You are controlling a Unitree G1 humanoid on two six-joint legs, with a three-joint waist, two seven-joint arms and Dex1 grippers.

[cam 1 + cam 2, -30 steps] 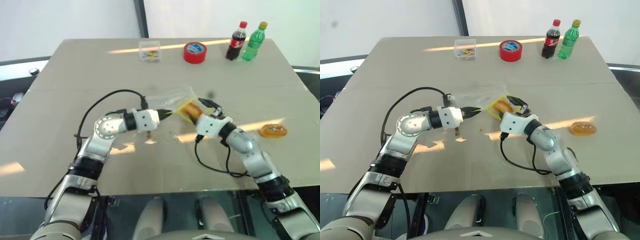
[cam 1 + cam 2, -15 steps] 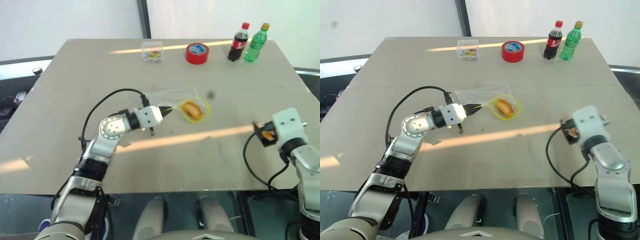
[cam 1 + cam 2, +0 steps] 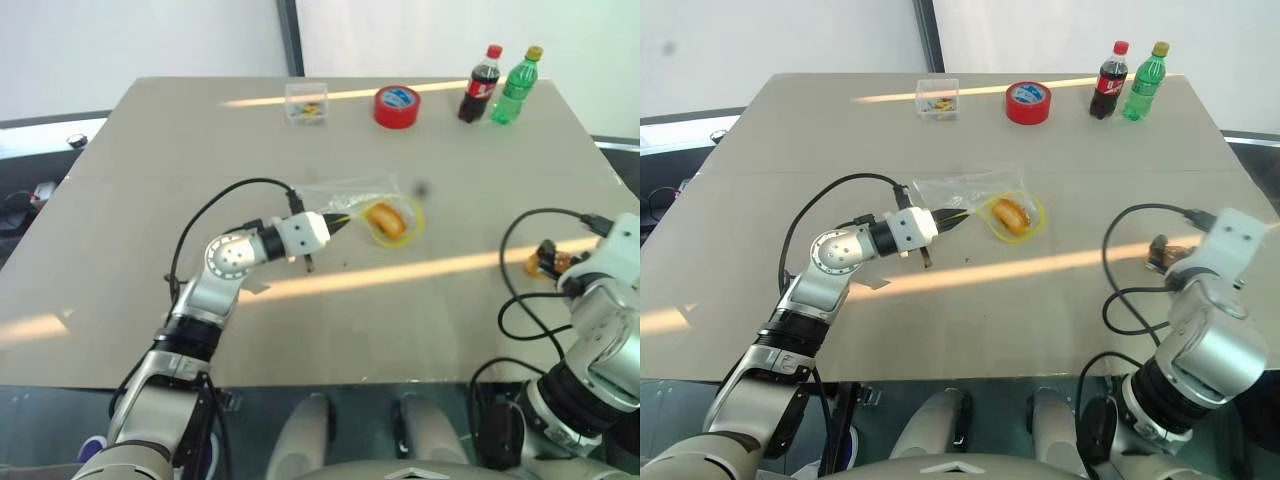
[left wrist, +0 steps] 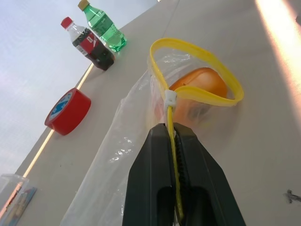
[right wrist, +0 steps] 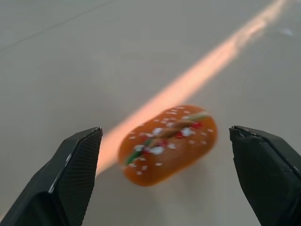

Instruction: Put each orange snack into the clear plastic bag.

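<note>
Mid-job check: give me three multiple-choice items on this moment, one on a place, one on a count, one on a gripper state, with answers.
1. Where is the loose orange speckled snack?
A. In the bag
B. On the table, between the right gripper's jaws
C. Beside the tape

2. How many capped drink bottles stand at the far edge?
A. One
B. Two
C. Three

3. The left gripper is
A. open
B. shut on the clear plastic bag's yellow seal strip
C. holding a snack

Answers: B, it lies between open jaws; B, cola bottle and green bottle; B, strip pinched.
</note>
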